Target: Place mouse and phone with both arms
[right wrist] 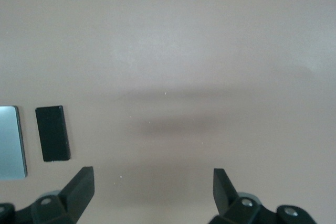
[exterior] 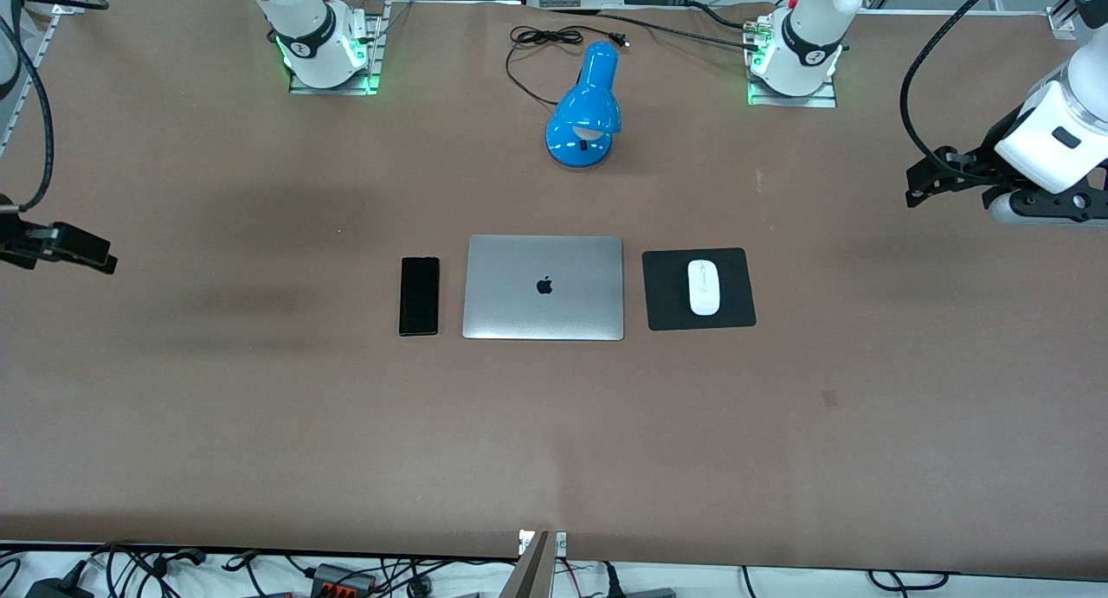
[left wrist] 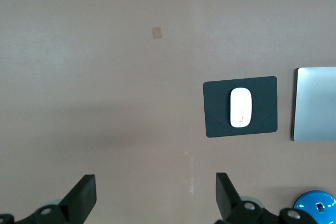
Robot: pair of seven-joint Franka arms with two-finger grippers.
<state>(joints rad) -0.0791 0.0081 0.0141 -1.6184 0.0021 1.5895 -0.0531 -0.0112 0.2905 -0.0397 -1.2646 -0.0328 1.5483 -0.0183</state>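
Resting on the brown desk (exterior: pixel 260 425), the task's items are catalogued as follows. Mouse (exterior: pixel 704 286): white, oval, lying flat at the middle of a black mouse pad (exterior: pixel 666 308), which sits just beside the closed silver laptop (exterior: pixel 544 287) toward the left arm's end of the desk; also recorded in the left wrist view (left wrist: pixel 240 107). Phone (exterior: pixel 419 295): slim, black, lying flat on the bare desk just beside the laptop toward the right arm's end, apart from it by a narrow gap; also recorded in the right wrist view (right wrist: pixel 52 132). Blue desk lamp (exterior: pixel 585 109): farther from the front camera than the laptop, its cord trailing toward the arm bases. Left hand (left wrist: pixel 156 198): released, fingers spread wide, nothing held, raised over bare desk at the left arm's end, well apart from the mouse. Right hand (right wrist: pixel 153 192): released, fingers spread wide, nothing held, raised over bare desk at the right arm's end, well apart from the phone. Step in hand, as judged: both items appear to be set down in tidy positions flanking the laptop, so placement is taken as complete or very nearly so. Next move, as judged: nothing further is called for beyond both arms being kept clear of the desk items.
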